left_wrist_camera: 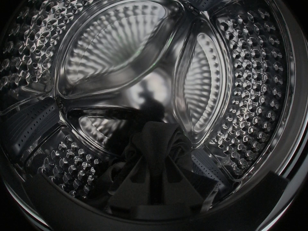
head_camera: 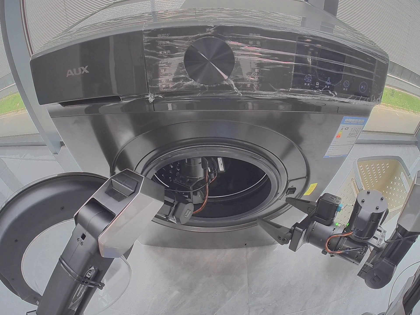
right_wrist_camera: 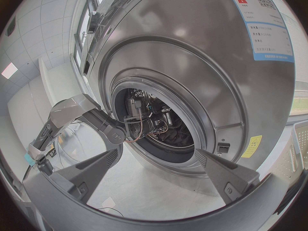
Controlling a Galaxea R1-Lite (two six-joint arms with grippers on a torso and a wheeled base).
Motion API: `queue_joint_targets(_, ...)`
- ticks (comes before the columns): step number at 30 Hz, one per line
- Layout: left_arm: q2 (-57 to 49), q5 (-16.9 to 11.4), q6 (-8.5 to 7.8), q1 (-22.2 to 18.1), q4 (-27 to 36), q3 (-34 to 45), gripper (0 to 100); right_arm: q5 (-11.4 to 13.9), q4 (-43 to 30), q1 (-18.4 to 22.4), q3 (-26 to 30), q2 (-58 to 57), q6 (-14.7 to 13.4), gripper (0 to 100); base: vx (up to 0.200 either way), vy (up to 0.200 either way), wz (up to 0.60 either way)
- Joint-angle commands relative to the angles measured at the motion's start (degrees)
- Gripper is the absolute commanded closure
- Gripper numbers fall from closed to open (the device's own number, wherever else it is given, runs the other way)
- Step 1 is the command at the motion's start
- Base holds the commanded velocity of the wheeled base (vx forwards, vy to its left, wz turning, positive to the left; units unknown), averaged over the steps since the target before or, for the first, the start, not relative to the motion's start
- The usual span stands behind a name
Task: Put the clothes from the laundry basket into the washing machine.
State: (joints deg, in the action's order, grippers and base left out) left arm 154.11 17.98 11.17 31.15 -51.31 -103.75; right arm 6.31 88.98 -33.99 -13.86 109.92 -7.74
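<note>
The dark grey washing machine (head_camera: 131,127) stands with its round opening (head_camera: 286,176) uncovered. My left arm (head_camera: 118,211) goes in through that opening, its wrist (right_wrist_camera: 150,125) just inside the rim. Inside the steel drum (left_wrist_camera: 253,68), my left gripper (left_wrist_camera: 156,160) is shut on a bunched dark garment (left_wrist_camera: 160,138), low near the drum floor. My right gripper (head_camera: 273,211) hangs open and holds nothing, outside the machine to the lower right of the opening; its fingers (right_wrist_camera: 224,174) are spread wide. The pale laundry basket (head_camera: 385,176) stands to the right of the machine.
The machine's round door (head_camera: 26,224) is swung wide to the left, beside my left arm. Pale tiled floor (head_camera: 210,276) stretches in front of the machine. Windows run behind it.
</note>
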Motion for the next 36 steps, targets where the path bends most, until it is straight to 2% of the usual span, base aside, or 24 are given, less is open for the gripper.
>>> queue_joint_targets(1, 1.5, 0.0, 0.0, 0.0, 0.0, -0.8, 100, 0.0, 0.5, 0.0, 0.1, -0.1, 0.0, 0, 0.0, 0.0, 0.0)
queue_joint_targets(2, 1.5, 0.0, -0.09, 0.0, 0.0, -0.7, 100, 0.0, 0.5, 0.0, 0.1, -0.1, 0.0, 0, 0.0, 0.0, 0.0)
queue_joint_targets(3, 1.5, 0.0, 0.0, 0.0, 0.0, -0.7, 0, 0.0, 0.5, 0.0, 0.1, -0.1, 0.0, 0, 0.0, 0.0, 0.0)
queue_joint_targets(12, 0.7, 0.0, 0.35, 0.2, -0.5, 0.6, 0, 0.0, 0.5, -0.1, 0.1, 0.0, 0.0, 0, 0.0, 0.0, 0.0)
queue_joint_targets(19, -2.8, -0.1, 0.26, 0.8, -0.9, 6.4, 0, 0.0, 0.5, -0.1, 0.2, -0.1, 0.0, 0, 0.0, 0.0, 0.0)
queue_joint_targets(21, -6.1, -0.1, 0.43, 2.1, -1.0, 11.7, 0, 0.0, 0.5, -0.1, 0.2, -0.1, 0.0, 0, 0.0, 0.0, 0.0)
queue_joint_targets(25, -8.3, -0.1, 0.52, 3.3, -1.2, 16.6, 0, 0.0, 0.5, -0.1, 0.2, -0.1, 0.0, 0, 0.0, 0.0, 0.0)
queue_joint_targets(26, -11.3, -0.1, 0.52, 4.7, -2.1, 22.9, 0, 0.0, 0.5, -0.1, 0.3, -0.3, 0.0, 0, 0.0, 0.0, 0.0)
queue_joint_targets(30, -14.8, -0.4, 0.61, 6.4, -2.4, 30.3, 0, 0.0, 0.5, 0.0, 0.5, -0.8, 0.0, 0, 0.0, 0.0, 0.0)
queue_joint_targets(36, -21.0, -0.7, 0.79, 10.9, -6.9, 44.1, 0, 0.0, 0.5, -0.1, 0.7, -0.8, 0.0, 0, 0.0, 0.0, 0.0)
